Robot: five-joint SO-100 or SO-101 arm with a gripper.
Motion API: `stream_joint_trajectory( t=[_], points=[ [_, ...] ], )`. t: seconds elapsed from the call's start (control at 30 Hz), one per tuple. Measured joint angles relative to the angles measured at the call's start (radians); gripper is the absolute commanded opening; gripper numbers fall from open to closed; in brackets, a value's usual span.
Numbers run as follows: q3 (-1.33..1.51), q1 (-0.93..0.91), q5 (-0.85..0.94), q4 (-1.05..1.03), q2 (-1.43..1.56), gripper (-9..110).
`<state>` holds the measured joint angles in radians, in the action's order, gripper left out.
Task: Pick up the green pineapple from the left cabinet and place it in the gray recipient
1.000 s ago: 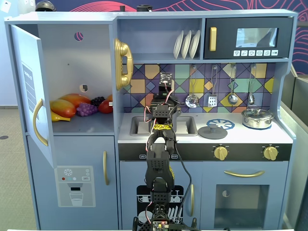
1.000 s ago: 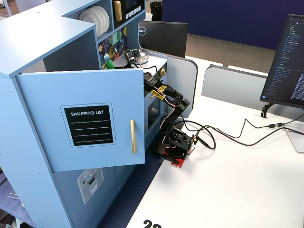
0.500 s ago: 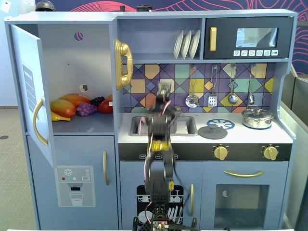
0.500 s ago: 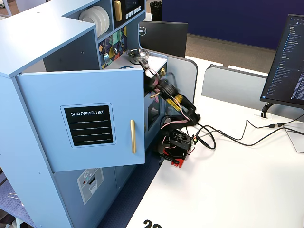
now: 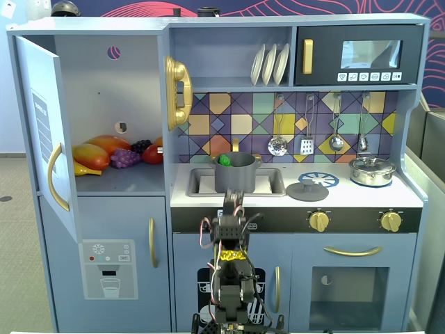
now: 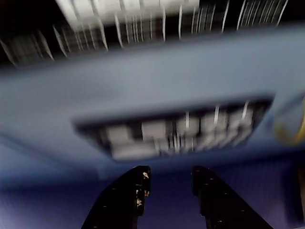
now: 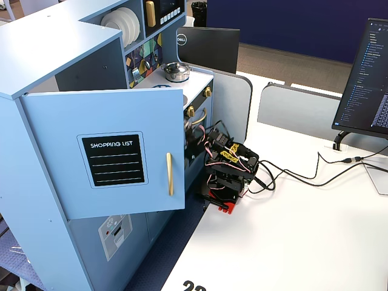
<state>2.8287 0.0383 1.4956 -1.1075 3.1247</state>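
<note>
The green pineapple [image 5: 224,160] lies inside the gray recipient [image 5: 236,177], with only its top showing above the rim. The dark pot stands in the sink of the toy kitchen. The left cabinet [image 5: 104,90] is open, its door [image 5: 45,132] swung out; the door also shows in the other fixed view [image 7: 103,157]. My arm [image 7: 227,163] is folded low in front of the kitchen. My gripper [image 5: 230,200] points forward and down just below the sink front. In the blurred wrist view the gripper [image 6: 169,172] is open and empty, facing the blue kitchen front.
Orange-yellow fruits [image 5: 97,153], a purple grape bunch [image 5: 125,158] and a red fruit [image 5: 153,154] lie on the cabinet shelf. A gray lid [image 5: 306,191] and a small silver pot [image 5: 372,170] sit on the stove. Cables [image 7: 303,176] and a monitor [image 7: 367,79] are on the white table.
</note>
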Motion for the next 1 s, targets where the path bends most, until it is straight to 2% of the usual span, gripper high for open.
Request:
stream_joint_trajectory(
  t=[0.17,0.4,1.0],
  points=[
    [0.163,-0.014,0.052,-0.041,0.043,0],
    [0.173,-0.054,0.026,-0.233,0.054,0],
    [0.173,-0.098,0.017,-0.241,0.06,4]
  ],
)
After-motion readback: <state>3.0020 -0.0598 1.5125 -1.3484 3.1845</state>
